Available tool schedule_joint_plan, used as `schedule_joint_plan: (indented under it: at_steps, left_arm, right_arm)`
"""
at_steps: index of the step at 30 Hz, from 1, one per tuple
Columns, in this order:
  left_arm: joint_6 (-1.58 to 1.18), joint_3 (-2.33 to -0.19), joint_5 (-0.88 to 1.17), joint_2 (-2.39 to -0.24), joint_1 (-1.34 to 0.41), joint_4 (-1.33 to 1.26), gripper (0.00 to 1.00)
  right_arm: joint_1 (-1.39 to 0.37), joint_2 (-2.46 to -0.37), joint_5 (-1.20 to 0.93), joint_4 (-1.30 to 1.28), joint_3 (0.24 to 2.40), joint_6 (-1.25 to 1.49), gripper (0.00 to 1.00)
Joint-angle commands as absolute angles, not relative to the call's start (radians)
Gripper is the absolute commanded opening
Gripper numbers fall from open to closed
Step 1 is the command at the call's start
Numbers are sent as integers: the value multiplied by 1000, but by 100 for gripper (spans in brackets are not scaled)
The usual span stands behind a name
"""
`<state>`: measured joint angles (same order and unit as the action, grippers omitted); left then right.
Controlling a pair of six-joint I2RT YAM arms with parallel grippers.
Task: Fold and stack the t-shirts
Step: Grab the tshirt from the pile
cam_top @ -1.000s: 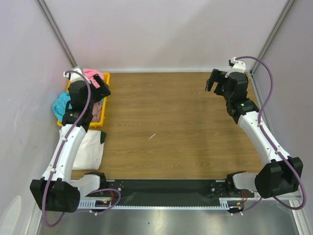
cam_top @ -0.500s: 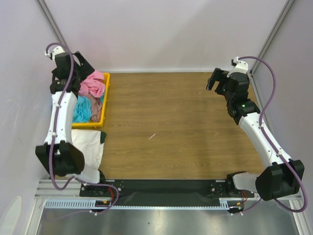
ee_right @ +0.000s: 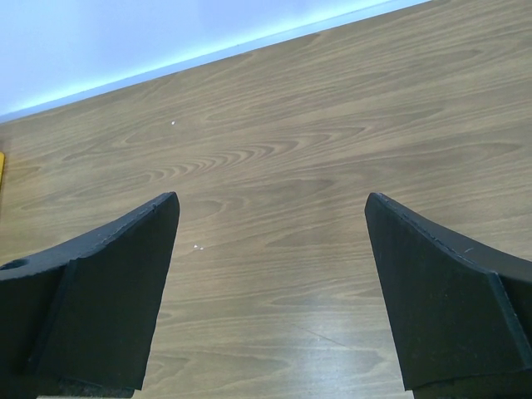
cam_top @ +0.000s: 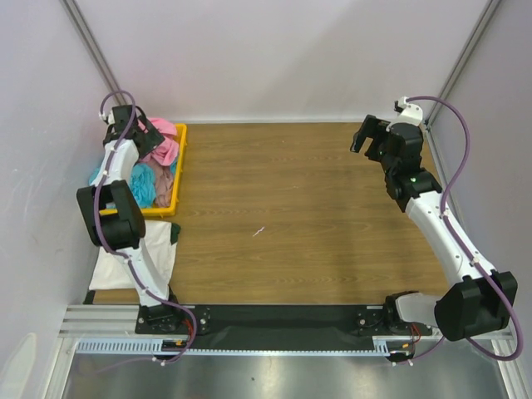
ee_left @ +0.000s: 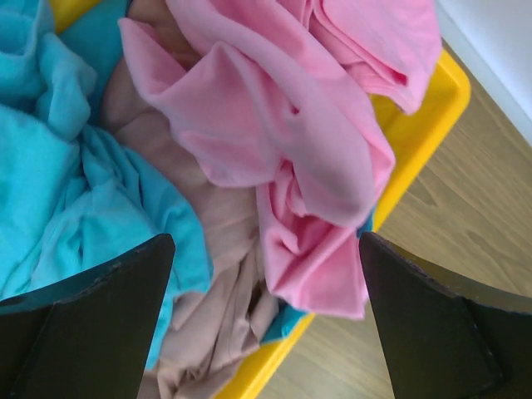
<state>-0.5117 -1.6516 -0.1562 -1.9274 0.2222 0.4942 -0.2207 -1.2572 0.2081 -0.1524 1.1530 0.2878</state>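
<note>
Three crumpled t-shirts fill the yellow tray (cam_top: 178, 170) at the far left: a bright pink one (cam_top: 166, 143) on top at the back, a turquoise one (cam_top: 140, 179) and a dusty brown-pink one (cam_top: 165, 188). My left gripper (cam_top: 148, 137) hangs open just above them. In the left wrist view the pink shirt (ee_left: 283, 125), turquoise shirt (ee_left: 58, 191) and brown-pink shirt (ee_left: 220, 283) lie below the open left gripper (ee_left: 266, 241), which holds nothing. A cream-white shirt with dark trim (cam_top: 141, 253) lies folded on the table near the left arm. My right gripper (cam_top: 366, 138) is open and empty over bare wood at the far right.
Grey walls close in the wooden table (cam_top: 291, 216) at the left, back and right. The tray's yellow rim (ee_left: 420, 137) runs along the table's left side. Under the right gripper (ee_right: 270, 199) is plain wood (ee_right: 274, 108) with the back wall close ahead.
The left arm swung from the tray's near side out toward the left wall, then back over the tray's far end above the pink shirt. The right arm barely moved. Both grippers stayed open.
</note>
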Motion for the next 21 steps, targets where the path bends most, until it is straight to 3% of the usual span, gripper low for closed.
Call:
schedule_joint_plan:
  at_steps: [1, 10, 21]
  left_arm:
    - [-479, -1720, -201, -1951, 229, 376, 100]
    - [-454, -1666, -221, -2003, 230, 203, 100]
    - [-379, -1684, -210, -2081, 229, 101, 84]
  right_arm:
    - [-229, -1216, 252, -138, 1158, 298, 100]
    - [-242, -1203, 308, -144, 1134, 307, 100]
    - [-258, -1267, 327, -167, 1229, 253, 100]
